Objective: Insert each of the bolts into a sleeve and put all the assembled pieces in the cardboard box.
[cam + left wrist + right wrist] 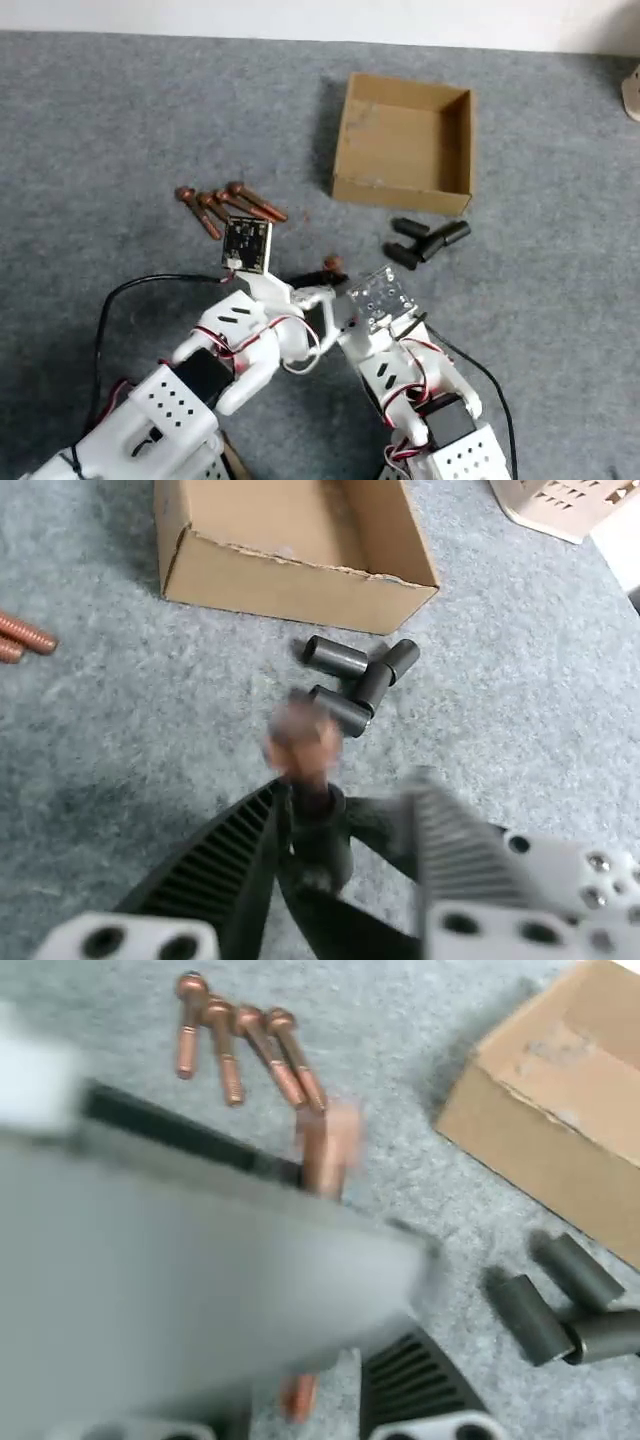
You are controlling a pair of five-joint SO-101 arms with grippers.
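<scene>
High view:
- See left arm (240, 330) and right arm (400, 370) meeting tip to tip over the grey carpet-covered desk (120, 120).
- Spot the head of 1 copper-coloured metal bolt (333, 264) right at the meeting point, off the desk.
- Open brown cardboard box (400, 192) farther out and toward the right arm's side, near but apart.
- Cluster of loose black cylindrical sleeves (428, 240) between meeting point and box.
- 4 loose copper bolts (228, 205) on the left arm's side.

Left wrist view:
- Read left jaws as opening around 1 upright black held sleeve (318, 832), with the copper-coloured metal bolt (300, 745) seated in it, head at the far end.
- Long axis aimed roughly at the loose black cylindrical sleeves (355, 680), with the open brown cardboard box (290, 585) just past them.

Right wrist view:
- Copper-coloured metal bolt (322, 1155) crossed mid-length by the blurred left arm, threaded tip poking out near the right jaws.
- Gap visible between tip and the 1 ribbed jaw on show; other side hidden, so can't tell if the right jaws are apart or together.
- 4 loose copper bolts (240, 1045) and open brown cardboard box (540, 1130) beyond.

Judgement: looks like 1 insertion about done. Drop-off hinges on the right jaws carrying the piece forward over the loose sleeves to the box.
</scene>
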